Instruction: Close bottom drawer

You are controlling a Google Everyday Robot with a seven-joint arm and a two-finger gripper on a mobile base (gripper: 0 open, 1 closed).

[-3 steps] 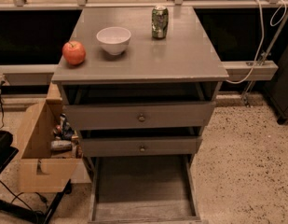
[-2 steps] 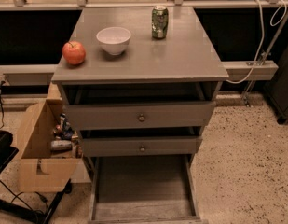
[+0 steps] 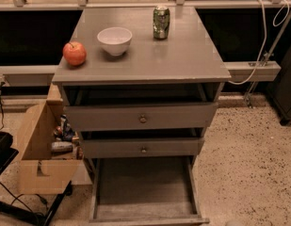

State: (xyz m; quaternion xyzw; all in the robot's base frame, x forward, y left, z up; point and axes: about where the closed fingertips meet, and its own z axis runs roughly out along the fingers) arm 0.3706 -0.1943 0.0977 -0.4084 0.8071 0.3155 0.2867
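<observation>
From my station the gripper was out of the camera view, so I could not tell how far open it was or whether it held anything. The bottom drawer (image 3: 145, 192) of the grey cabinet (image 3: 187, 55) stood pulled far out toward the near side. Its long flat tray was showing and its front edge ran along the bottom of the frame. Above it sat the middle drawer (image 3: 173, 147) and the taller top drawer (image 3: 182, 117), each with a small round knob and a dark gap over its front. On the cabinet top I saw a red apple (image 3: 74, 53) at the left, a white bowl (image 3: 115, 40) just right of it, and a green can (image 3: 161, 22) farther back. A cardboard box (image 3: 36, 149) stood on the floor to the left, touching the cabinet.
</observation>
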